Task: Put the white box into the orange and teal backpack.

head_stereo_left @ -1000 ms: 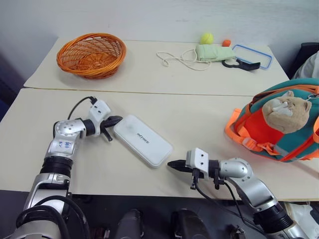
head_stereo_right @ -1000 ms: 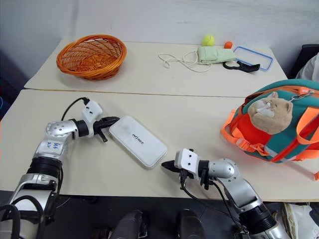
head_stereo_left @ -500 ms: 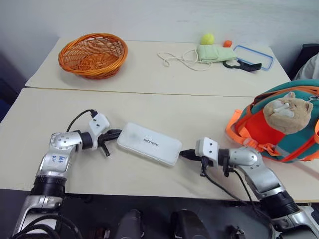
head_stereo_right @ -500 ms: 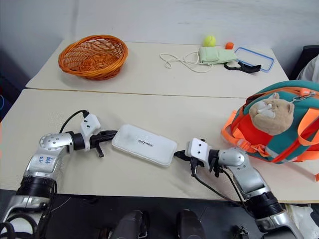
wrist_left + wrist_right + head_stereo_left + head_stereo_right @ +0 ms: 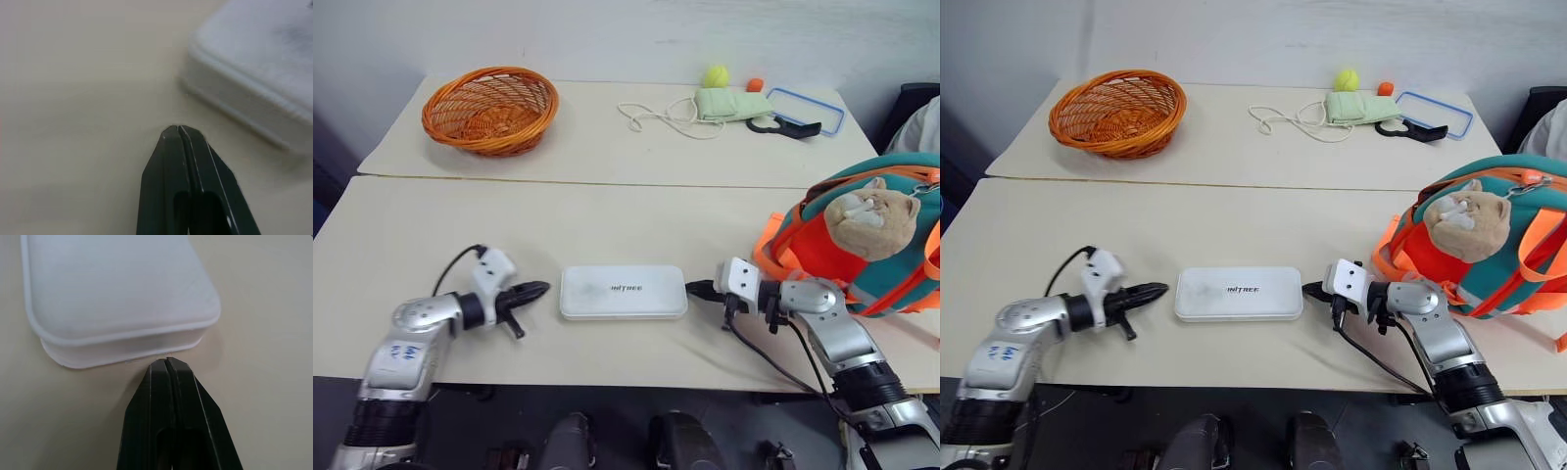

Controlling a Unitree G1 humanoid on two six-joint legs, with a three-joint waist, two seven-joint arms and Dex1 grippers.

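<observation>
Box [image 5: 623,292] flat on bench [image 5: 607,211], long axis 9-to-3; backpack [image 5: 862,245] at its 3 o'clock. Right hand [image 5: 166,363], fingers pressed together, tips at box's end. Left hand [image 5: 536,290], also closed, just short of other end. Looks rigid, smooth, likely slippery; squeeze both ends.

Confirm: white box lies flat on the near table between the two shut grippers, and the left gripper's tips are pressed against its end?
Not quite. The left gripper is shut but stands clear of the white box, with a strip of bare table between them, as the left eye view and left wrist view show. The rest holds: the box lies flat between the grippers, and the right gripper is shut too, tips at the box's other end.
</observation>
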